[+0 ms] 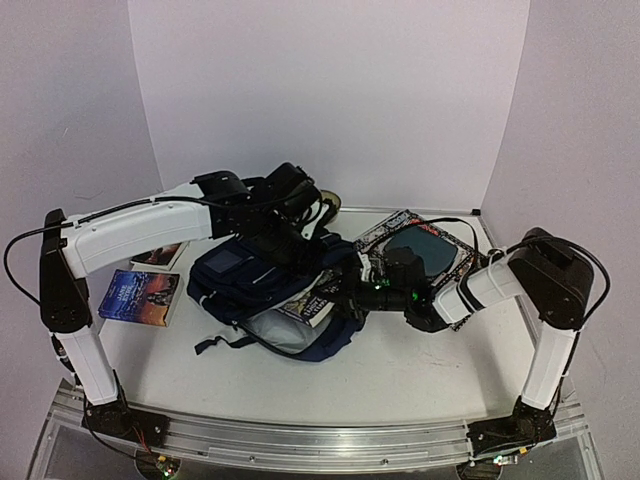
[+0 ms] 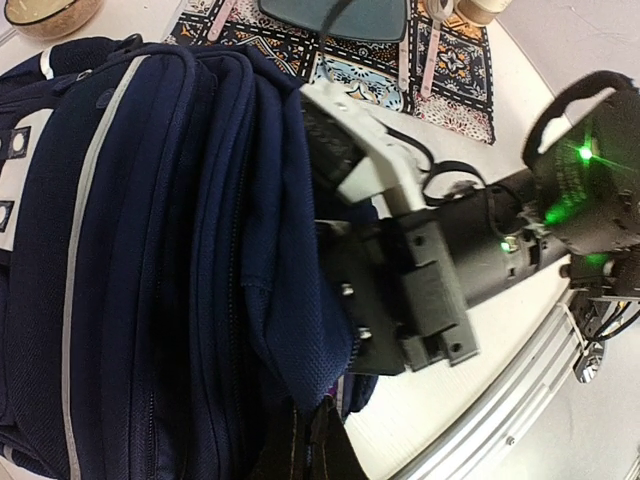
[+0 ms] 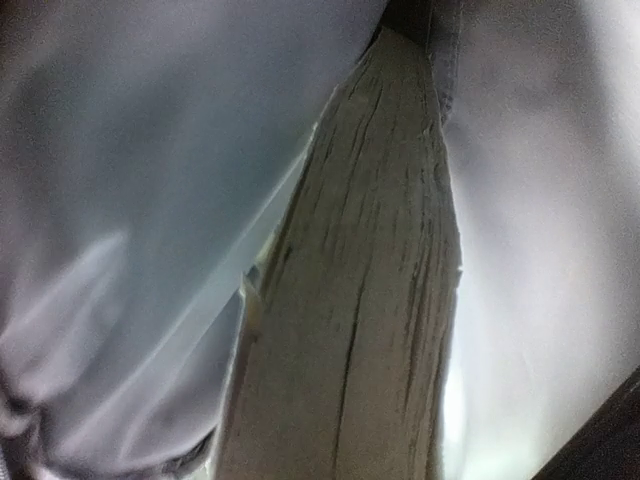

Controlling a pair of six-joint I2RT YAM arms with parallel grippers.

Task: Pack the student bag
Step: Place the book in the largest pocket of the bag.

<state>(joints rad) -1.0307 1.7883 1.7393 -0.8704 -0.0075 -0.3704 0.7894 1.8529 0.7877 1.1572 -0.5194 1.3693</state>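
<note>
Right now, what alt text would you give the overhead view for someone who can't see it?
A navy student bag lies open on a white table; the right pincer is at its pale-lined mouth, where a book sticks out. The left pincer is over the bag's top; a blue book lies at the left.

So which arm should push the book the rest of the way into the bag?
Right. The right gripper is at the student bag's mouth, the book partly inside; the left gripper sits on the bag's top.
</note>
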